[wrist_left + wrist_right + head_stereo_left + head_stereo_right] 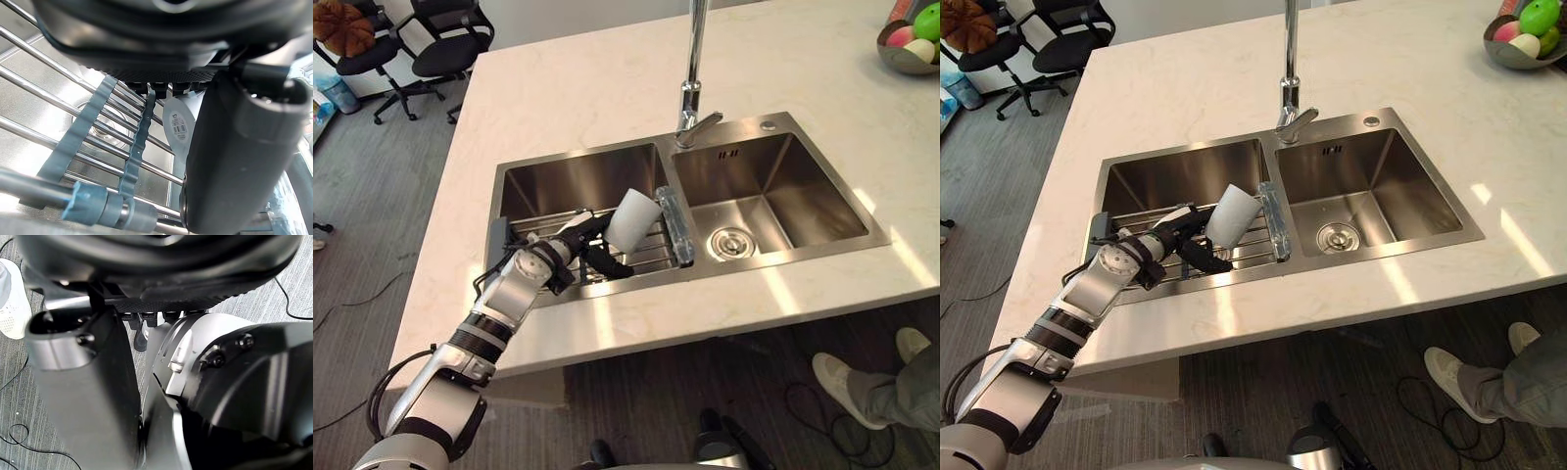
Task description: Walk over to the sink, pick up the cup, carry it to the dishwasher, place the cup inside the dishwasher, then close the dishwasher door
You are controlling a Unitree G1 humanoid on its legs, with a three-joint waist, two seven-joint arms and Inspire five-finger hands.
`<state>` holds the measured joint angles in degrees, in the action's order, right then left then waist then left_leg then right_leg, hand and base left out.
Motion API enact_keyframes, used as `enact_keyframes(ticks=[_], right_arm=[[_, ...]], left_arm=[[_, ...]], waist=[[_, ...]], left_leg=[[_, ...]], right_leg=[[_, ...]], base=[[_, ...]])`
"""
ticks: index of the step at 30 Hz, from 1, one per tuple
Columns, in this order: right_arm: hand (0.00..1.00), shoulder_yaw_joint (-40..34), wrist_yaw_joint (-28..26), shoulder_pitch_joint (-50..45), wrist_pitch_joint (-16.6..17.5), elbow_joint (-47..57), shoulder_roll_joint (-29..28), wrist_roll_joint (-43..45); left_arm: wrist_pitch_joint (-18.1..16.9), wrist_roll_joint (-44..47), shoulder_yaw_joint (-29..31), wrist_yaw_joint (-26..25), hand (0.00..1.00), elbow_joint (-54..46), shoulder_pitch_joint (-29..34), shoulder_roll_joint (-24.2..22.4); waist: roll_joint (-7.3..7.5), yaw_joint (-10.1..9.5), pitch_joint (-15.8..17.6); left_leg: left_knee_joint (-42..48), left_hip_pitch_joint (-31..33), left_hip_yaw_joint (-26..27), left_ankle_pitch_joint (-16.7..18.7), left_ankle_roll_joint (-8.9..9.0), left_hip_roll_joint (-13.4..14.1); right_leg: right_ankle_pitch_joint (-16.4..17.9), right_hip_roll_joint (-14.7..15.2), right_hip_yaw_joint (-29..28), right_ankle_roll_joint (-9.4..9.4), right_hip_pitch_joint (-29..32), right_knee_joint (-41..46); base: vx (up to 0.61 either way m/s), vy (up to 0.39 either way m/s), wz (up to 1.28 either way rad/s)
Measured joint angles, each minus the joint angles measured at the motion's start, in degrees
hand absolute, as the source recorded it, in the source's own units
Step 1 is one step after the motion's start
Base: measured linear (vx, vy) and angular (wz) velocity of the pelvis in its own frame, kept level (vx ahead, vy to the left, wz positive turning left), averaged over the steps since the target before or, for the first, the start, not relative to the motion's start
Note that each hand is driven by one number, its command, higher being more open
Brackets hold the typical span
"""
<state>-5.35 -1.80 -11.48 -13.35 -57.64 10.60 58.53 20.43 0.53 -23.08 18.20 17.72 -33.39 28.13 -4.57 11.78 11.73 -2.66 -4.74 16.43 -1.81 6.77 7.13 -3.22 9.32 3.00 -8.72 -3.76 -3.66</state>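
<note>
The left hand [576, 247] is open around the tilted white cup [632, 219] on the rack [646, 257] in the left basin of the sink [578, 174]. The state of the right hand [83, 382] I cannot tell.

Left arm [499, 313] outstretched, left hand [570, 243] open, thumb apart from fingers.

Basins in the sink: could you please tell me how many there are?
2: the left basin, where the left hand is at the cup on the rack, and the right basin.
</note>
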Motion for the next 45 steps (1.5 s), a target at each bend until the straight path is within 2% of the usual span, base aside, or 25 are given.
enact_keyframes(ticks=[7,11,17,22,26,30,34,38,40,45], right_arm=[[1.0,1.3,1.1,0.3,-0.2,0.0,0.4,0.9],[1.0,1.7,2.1,0.3,-0.4,0.1,0.4,1.1],[1.0,3.7,3.8,0.7,-0.4,0.1,0.5,3.1],[1.0,4.7,4.6,0.8,-0.4,0.4,0.3,3.2],[1.0,4.7,4.6,0.8,-0.7,0.4,0.4,3.1],[1.0,4.7,4.6,0.7,-0.9,0.3,0.4,3.1],[1.0,4.7,4.3,0.7,-1.1,0.0,0.4,3.1],[1.0,4.6,3.9,0.6,-1.2,-0.2,0.4,3.0],[1.0,4.6,3.5,0.6,-1.2,-0.3,0.4,3.0],[1.0,4.5,2.8,0.3,-1.1,-0.4,0.5,2.8]], left_arm=[[-1.1,3.6,-0.1,-1.4,1.0,0.4,0.4,0.1],[-3.4,14.8,-1.1,-5.9,1.0,2.2,0.5,0.1],[-4.4,33.1,-1.6,-12.6,1.0,3.4,0.5,0.1],[-6.1,39.4,-2.3,-15.7,1.0,5.4,0.6,-0.4],[-8.0,38.9,-2.3,-15.8,1.0,7.6,0.6,-1.7],[-8.3,35.1,-2.3,-15.7,1.0,8.1,0.6,-2.8],[-8.9,25.2,-2.3,-15.2,1.0,8.3,0.9,-4.6],[-11.5,9.3,-4.5,-14.3,1.0,9.7,0.8,-5.8],[-12.0,6.5,-4.5,-14.3,1.0,10.4,0.7,-6.4],[-12.0,6.2,-4.5,-14.3,1.0,10.5,0.6,-6.6]], waist=[[0.07,-0.27,0.0],[0.26,-1.14,-0.1],[1.36,-1.61,-0.1],[2.19,-1.73,-0.4],[2.28,-1.77,-0.5],[2.45,-1.77,-0.6],[2.81,-1.8,-0.9],[2.92,-1.79,-1.0],[2.97,-1.79,-1.0],[2.98,-1.79,-1.0]], left_leg=[[0.0,0.0,-0.1,0.0,-0.02,0.0],[0.0,0.0,-0.2,0.0,-0.07,0.0],[0.0,0.0,-0.6,-0.4,-0.6,-0.2],[0.1,0.0,-0.7,-0.5,-0.68,-0.3],[0.4,-0.1,-0.7,-0.5,-0.69,-0.3],[0.4,-0.4,-0.7,-0.4,-0.68,-0.3],[0.4,-0.6,-0.6,-0.4,-0.68,-0.3],[0.0,-1.0,-0.2,-0.4,-0.6,-0.3],[0.0,-1.0,-0.2,-0.4,-0.55,-0.3],[-0.5,-1.2,-0.2,-0.4,-0.56,-0.4]], right_leg=[[0.0,0.0,0.0,0.0,0.0,0.1],[0.0,0.0,0.2,-0.02,0.0,0.2],[0.1,0.2,0.6,-0.1,-0.1,0.5],[0.1,0.3,0.7,-0.11,-0.1,0.8],[0.1,0.3,0.7,-0.09,-0.3,0.9],[0.1,0.3,0.7,-0.08,-0.5,0.9],[0.1,0.3,0.6,-0.08,-0.6,0.9],[0.1,0.3,0.3,-0.07,-0.6,0.9],[0.1,0.3,0.3,-0.07,-0.6,0.9],[0.1,0.3,0.2,-0.06,-0.6,0.8]], base=[[-0.01,-0.006,0.0],[0.0,0.0,0.0],[-0.02,-0.016,0.03],[0.0,-0.003,0.01],[0.0,0.0,0.0],[0.0,0.0,0.0],[0.0,0.0,-0.01],[0.0,0.0,-0.03],[0.0,0.0,0.0],[0.0,0.0,0.0]])
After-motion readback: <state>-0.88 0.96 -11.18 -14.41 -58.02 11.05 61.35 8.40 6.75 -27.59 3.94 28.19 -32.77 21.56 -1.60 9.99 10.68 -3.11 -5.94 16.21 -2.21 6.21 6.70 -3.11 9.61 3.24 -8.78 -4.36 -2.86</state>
